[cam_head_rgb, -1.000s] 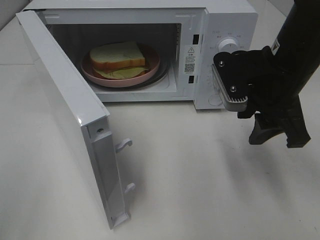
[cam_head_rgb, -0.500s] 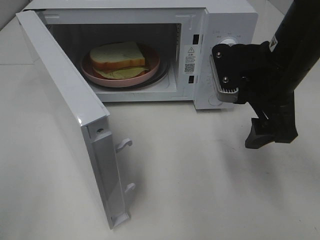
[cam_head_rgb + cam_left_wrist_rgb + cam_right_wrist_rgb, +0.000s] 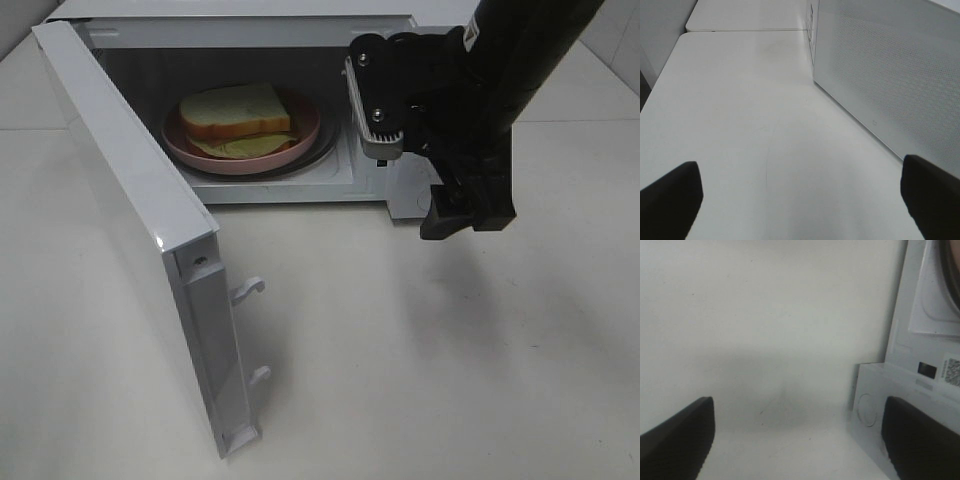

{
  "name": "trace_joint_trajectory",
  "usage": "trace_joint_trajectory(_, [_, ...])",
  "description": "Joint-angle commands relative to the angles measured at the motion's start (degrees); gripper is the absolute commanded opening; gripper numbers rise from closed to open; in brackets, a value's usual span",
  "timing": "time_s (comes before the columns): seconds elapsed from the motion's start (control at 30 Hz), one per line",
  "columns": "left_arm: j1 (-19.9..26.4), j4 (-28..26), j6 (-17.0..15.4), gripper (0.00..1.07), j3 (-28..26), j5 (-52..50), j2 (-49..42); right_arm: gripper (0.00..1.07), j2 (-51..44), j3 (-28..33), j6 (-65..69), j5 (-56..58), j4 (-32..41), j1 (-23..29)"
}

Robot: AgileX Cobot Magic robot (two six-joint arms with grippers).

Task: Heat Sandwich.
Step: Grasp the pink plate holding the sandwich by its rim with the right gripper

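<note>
White table, plain, seamed at the far edge.

Nearest: microwave door, swung fully open on the left. Two white latch hooks on its free edge, one above the other.

Left gripper: seen in its wrist view only. Fingers wide apart, nothing between them, low over bare table beside a dotted white panel.

Right gripper: above the table, in front of the microwave's control side. Fingers well apart, holding nothing. Its wrist view shows bare table between the fingertips, with the panel's round button outline just beside.

One microwave, white, cavity open to view.

One pink plate, round, inside the cavity.

One sandwich, lying on the plate toward its back, well inside the rim. White bread with tan crust along the front edge. Pale green filling spreads out below the top slice toward the front of the plate. Neither gripper touches it.
</note>
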Motion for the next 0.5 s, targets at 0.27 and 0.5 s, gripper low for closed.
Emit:
trace_joint_trajectory(0.27, [0.06,0.06,-0.29,1.03,0.06,0.00,-1.32,0.87,6.19,-5.96,-0.23,-7.73,-1.38,3.32])
trace_joint_trajectory(0.5, [0.06,0.06,-0.29,1.03,0.06,0.00,-1.32,0.86,10.08,-8.82,-0.23,-10.94,-1.43,4.18])
